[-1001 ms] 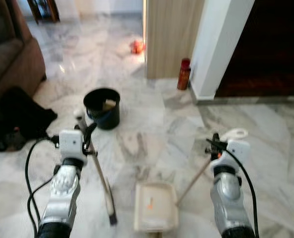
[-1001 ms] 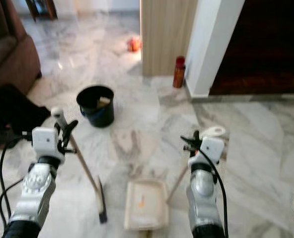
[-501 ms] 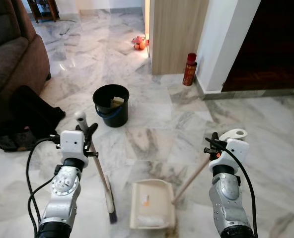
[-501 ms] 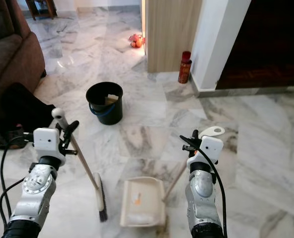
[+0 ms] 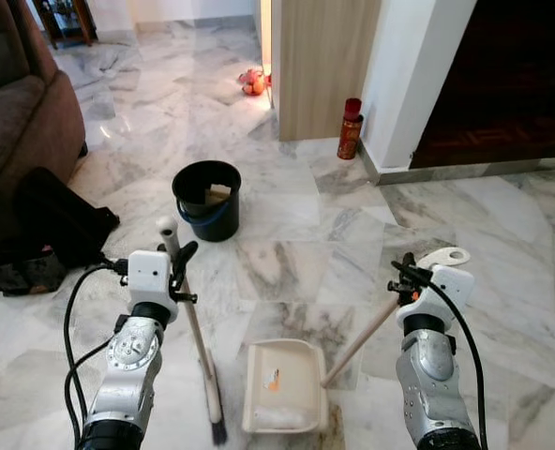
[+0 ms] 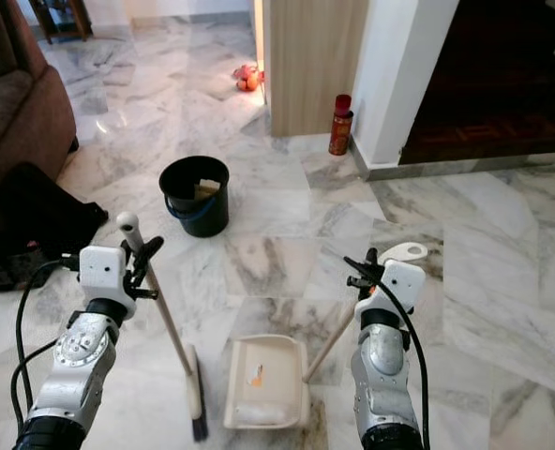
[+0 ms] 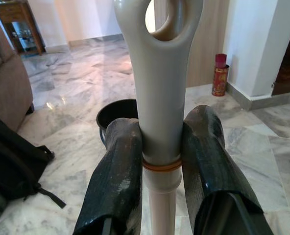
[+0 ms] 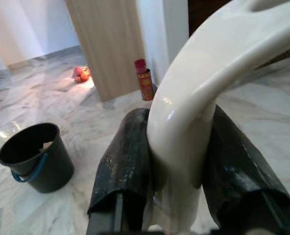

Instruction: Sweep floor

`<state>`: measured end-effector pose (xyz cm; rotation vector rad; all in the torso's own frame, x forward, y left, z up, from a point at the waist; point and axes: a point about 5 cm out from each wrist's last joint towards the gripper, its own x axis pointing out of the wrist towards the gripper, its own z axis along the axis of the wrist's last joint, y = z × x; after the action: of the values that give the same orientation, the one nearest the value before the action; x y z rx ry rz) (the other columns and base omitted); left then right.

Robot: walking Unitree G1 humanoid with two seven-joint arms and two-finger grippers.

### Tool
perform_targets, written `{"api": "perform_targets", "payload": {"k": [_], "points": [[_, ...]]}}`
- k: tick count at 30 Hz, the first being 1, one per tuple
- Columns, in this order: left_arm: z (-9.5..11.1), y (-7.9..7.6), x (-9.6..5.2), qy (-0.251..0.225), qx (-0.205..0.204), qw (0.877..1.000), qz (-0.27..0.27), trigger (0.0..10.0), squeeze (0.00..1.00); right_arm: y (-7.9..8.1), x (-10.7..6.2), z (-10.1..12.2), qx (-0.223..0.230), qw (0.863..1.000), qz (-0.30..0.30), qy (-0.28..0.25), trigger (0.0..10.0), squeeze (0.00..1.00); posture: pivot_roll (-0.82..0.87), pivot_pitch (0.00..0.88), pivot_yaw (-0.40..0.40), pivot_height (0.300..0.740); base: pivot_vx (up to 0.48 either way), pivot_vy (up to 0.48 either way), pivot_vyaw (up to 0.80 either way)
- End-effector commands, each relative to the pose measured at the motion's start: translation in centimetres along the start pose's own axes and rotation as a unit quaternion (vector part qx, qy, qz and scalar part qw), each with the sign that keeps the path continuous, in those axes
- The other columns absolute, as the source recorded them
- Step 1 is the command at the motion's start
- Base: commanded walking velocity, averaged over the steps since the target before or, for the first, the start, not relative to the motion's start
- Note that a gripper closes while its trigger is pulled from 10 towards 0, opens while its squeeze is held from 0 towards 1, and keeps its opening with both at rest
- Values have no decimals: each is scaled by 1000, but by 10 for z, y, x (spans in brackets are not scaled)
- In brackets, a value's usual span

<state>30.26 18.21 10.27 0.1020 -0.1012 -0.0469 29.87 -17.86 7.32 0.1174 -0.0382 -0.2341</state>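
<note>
A: What is filling the scene, biggest thing first?

B: The marble floor (image 5: 287,253) is spreading out ahead, with a brown sofa (image 5: 20,103) at the robot's left and a dark backpack (image 5: 48,220) slumping beside it. A black bucket (image 5: 206,199) is standing ahead, and a red can (image 5: 350,128) is sitting by the wall corner.

A: And the sweeping tools?

B: The left claw (image 5: 176,264) is clenching the broom (image 5: 195,342) just below its top; in the left wrist view the 2 fingers (image 7: 116,176) are pressing either side of the handle. The bristles are resting on the floor just left of the dustpan (image 5: 285,384). The right claw (image 5: 407,278) is gripping the dustpan's long handle near its looped end, and the pan is lying flat on the floor between the 2 arms.

A: Which step is in hand?

B: I am judging it as collecting: a little pale debris is already lying in the pan. Next, the broom is needing a short stroke toward the pan's mouth while the right arm is keeping the pan's lip pressed flat.
</note>
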Motion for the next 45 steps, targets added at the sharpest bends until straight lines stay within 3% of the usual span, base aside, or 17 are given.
{"api": "perform_targets", "payload": {"k": [1, 18, 45], "points": [[7, 3, 0, -13, 9, 1000, 0, 10000, 0, 2, 2, 7, 3, 1000, 2, -18, 10000, 0, 41, 57, 39, 740, 0, 0, 0], [8, 4, 0, -14, 10, 1000, 4, 10000, 0, 6, 1, 6, 12, 1000, 16, -14, 10000, 0, 46, 62, 39, 740, 0, 0, 238], [9, 5, -1, -14, 18, 1000, 4, 10000, 0, 8, -1, 3, 14, 1000, 21, -9, 10000, 0, 50, 81, 40, 740, 282, 0, 125]]}}
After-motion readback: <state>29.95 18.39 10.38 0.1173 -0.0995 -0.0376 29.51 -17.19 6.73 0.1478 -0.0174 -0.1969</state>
